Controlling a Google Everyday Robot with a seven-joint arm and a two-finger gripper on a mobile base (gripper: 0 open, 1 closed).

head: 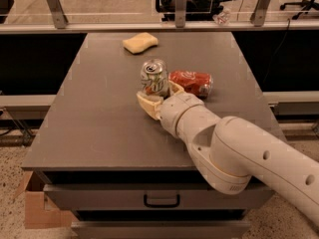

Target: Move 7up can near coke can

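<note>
Silver-white, green-banded 7up can [154, 78] sits upright, grasped by the cream gripper [161, 95]. Just right, the red coke can [192, 82] lies sideways on the grey desk [89, 128].

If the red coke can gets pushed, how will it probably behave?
The coke can lies on its side, so a nudge would probably roll it along the smooth table. Being a small can, it is likely light. The gripper, around the 7up can beside it, might bump it.
</note>
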